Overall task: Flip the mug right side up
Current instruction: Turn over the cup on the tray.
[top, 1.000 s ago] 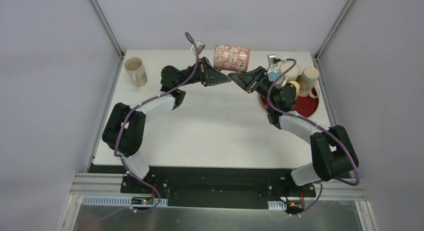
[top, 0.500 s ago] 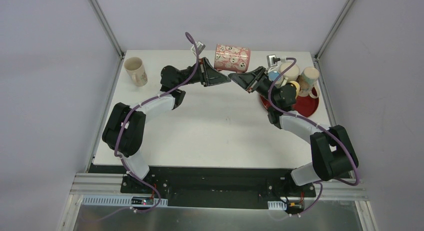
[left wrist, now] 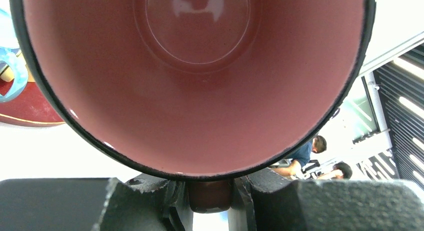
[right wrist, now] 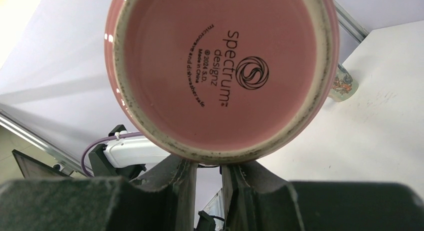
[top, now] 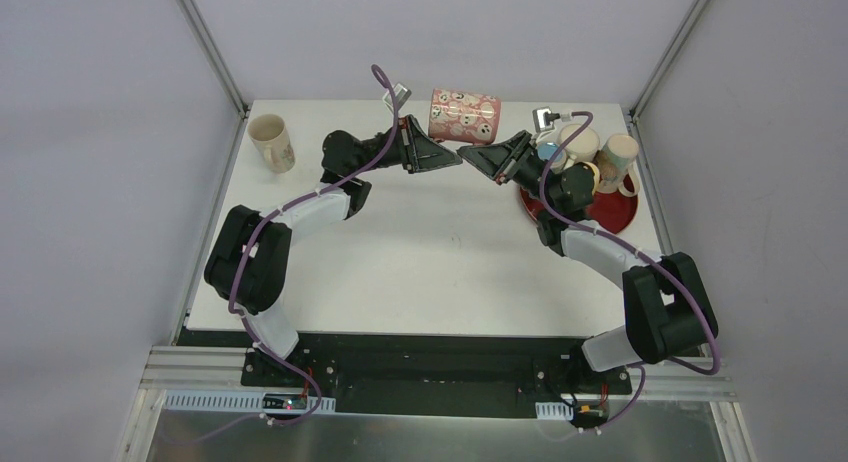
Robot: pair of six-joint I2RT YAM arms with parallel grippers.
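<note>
Your left pincer (left wrist: 210, 193) is clamped narrow on the pink mug's handle, below its rim, with a dark bit of the mug pinched in it. The right pincer (right wrist: 207, 173) is nearly closed just under the base edge. From its camera you can't tell whether it bites anything or only sits beside it. The mug is in the air above the far middle of the table (top: 430, 262), on its side, mouth toward the left arm, base toward the right.

Risks, my read:
- One small grip, or two, carries the whole mug. The surface is glazed, so rotating it may let it pivot or slip out, and a drop from there hits the table hard.
- If both pincers hold, moving one arm alone twists the mug out of a grip. Confirm the other one holds before you release either.
- The right arm's wrist passes right by the cups (top: 600, 152) on the red plate (top: 620, 217). A wide swing knocks them.
- The cream mug (top: 272, 142) at far left is well apart, no concern.
</note>
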